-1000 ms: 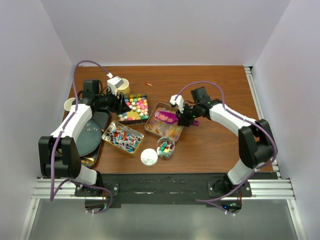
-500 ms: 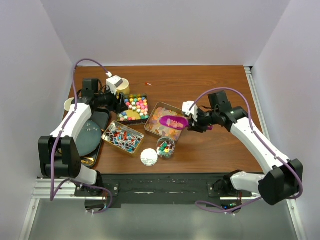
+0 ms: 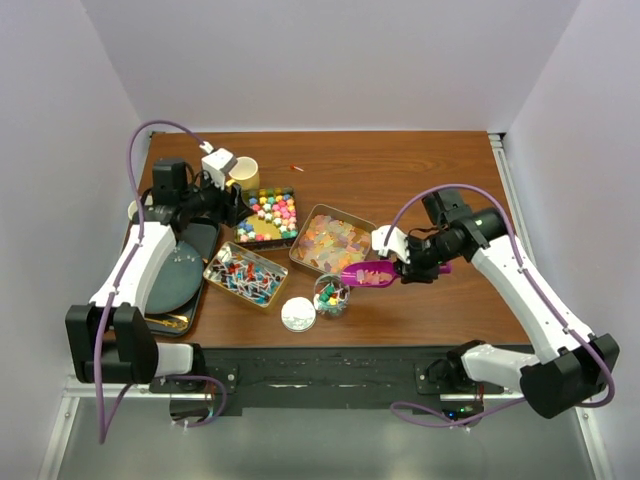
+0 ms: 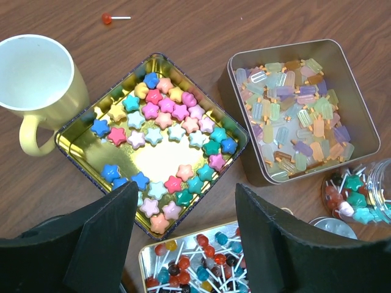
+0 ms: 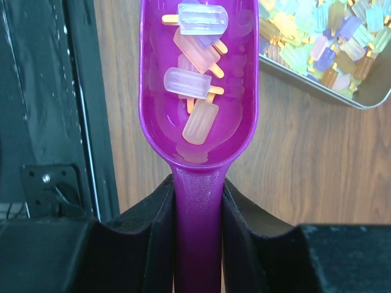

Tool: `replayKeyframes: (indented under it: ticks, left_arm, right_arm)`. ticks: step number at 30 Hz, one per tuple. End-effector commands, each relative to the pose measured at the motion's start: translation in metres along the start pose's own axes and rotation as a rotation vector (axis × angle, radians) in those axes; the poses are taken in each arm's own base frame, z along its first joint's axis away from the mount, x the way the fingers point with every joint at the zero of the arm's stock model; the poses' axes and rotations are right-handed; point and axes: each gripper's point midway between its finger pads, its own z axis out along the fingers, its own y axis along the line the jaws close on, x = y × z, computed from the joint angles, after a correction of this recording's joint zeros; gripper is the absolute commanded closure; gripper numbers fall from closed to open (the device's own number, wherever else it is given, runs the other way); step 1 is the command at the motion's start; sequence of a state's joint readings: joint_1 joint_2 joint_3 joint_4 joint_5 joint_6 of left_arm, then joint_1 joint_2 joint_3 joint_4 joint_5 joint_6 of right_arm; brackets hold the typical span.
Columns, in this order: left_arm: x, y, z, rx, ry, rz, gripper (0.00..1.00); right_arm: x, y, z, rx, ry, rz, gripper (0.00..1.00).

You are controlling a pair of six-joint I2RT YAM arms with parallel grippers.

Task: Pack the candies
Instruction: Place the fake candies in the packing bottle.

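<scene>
My right gripper (image 5: 198, 213) is shut on the handle of a purple scoop (image 5: 198, 79) that carries several pale popsicle-shaped candies (image 5: 188, 82). In the top view the scoop (image 3: 368, 274) hangs just right of a small glass jar (image 3: 331, 294) with candies in it. My left gripper (image 4: 186, 226) is open and holds nothing, above the left edge of a gold tin of star candies (image 4: 162, 131), near a tin of lollipops (image 4: 195, 262). A silver tin of popsicle candies (image 4: 299, 110) lies to the right.
A yellow mug (image 3: 244, 172) stands behind the star tin, and a stray lollipop (image 3: 297, 167) lies beside it. The jar's white lid (image 3: 298, 314) rests near the front edge. A dark round plate (image 3: 170, 275) lies at the left.
The right arm lifted the loaded scoop out of the popsicle tin and carried it toward the near edge, beside the jar. The left gripper drew back a little and opened slightly wider.
</scene>
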State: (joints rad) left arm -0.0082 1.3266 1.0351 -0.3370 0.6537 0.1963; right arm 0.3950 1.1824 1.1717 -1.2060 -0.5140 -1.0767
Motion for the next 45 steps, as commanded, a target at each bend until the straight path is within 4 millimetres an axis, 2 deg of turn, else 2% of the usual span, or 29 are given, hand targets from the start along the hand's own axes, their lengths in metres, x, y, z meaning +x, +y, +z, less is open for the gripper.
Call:
replayKeyframes:
  ticks: [1,8,13,18,33,41,45]
  left_arm:
    - [-0.007,0.003,-0.011,-0.025,-0.062,-0.007,0.3]
    - [0.006,-0.004,-0.021,-0.025,-0.088,-0.045,0.3]
    - [0.01,-0.01,-0.029,-0.029,-0.113,-0.055,0.3]
    - [0.016,-0.015,-0.033,-0.021,-0.127,-0.069,0.3]
    - [0.019,-0.015,-0.032,-0.004,-0.182,-0.103,0.3]
    - [0.023,-0.023,-0.028,0.042,-0.201,-0.179,0.3]
    - [0.014,-0.024,-0.028,0.056,-0.235,-0.175,0.31]
  right_arm:
    - [-0.001,-0.001,-0.014,0.007,0.079,-0.056,1.0]
    - [0.001,-0.006,-0.002,0.009,0.202,-0.065,1.0]
    - [-0.011,-0.025,0.009,0.097,0.252,-0.05,1.0]
    - [-0.012,-0.036,0.011,0.12,0.321,-0.088,1.0]
    - [-0.015,-0.024,-0.003,0.059,0.572,-0.333,1.0]
    - [-0.022,-0.03,-0.016,0.091,0.635,-0.374,1.0]
    - [-0.027,-0.034,-0.025,0.144,0.627,-0.346,1.0]
